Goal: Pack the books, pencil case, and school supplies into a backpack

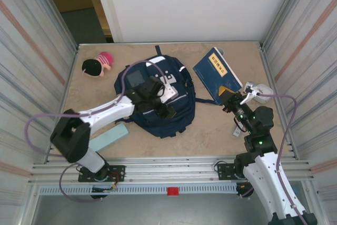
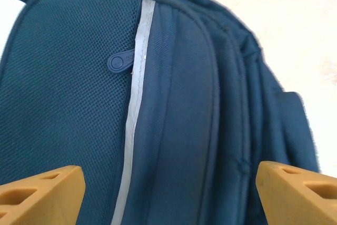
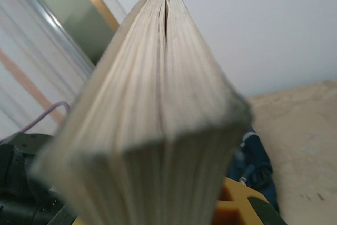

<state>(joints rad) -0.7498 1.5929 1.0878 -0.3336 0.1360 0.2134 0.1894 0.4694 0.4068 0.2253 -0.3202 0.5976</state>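
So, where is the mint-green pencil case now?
In the top view, the pencil case lies flat on the table, at the near left, close to the left arm and just left of the backpack.

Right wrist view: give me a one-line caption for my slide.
Book held edge-on to the lens, pages fanning upward, backpack peeking in at lower right.

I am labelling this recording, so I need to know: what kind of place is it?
Probably a robot test booth, not a home: ribbed panel walls close in a table, and the left arm and right arm are bolted to a metal rail at its near edge.
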